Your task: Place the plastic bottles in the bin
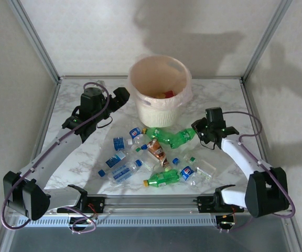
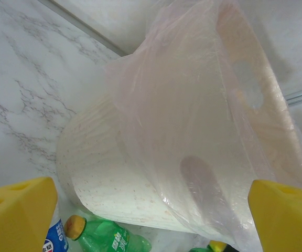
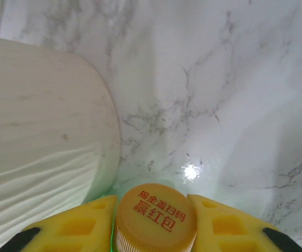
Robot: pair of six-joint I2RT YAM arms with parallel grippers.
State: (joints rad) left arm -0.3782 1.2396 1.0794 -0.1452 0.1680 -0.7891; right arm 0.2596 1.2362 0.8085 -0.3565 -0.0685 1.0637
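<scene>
Top external view: the right hand (image 1: 199, 127) pinches a green bottle (image 1: 174, 137) by its yellow-capped neck. The bottle is being lifted off the counter (image 1: 229, 105), with its body stretching left, away from that hand. The bin (image 1: 159, 113) stands near, up and to the left of this hand. The left hand (image 1: 120, 97), fingers spread and holding nothing, hovers beside the bin's left wall.
</scene>
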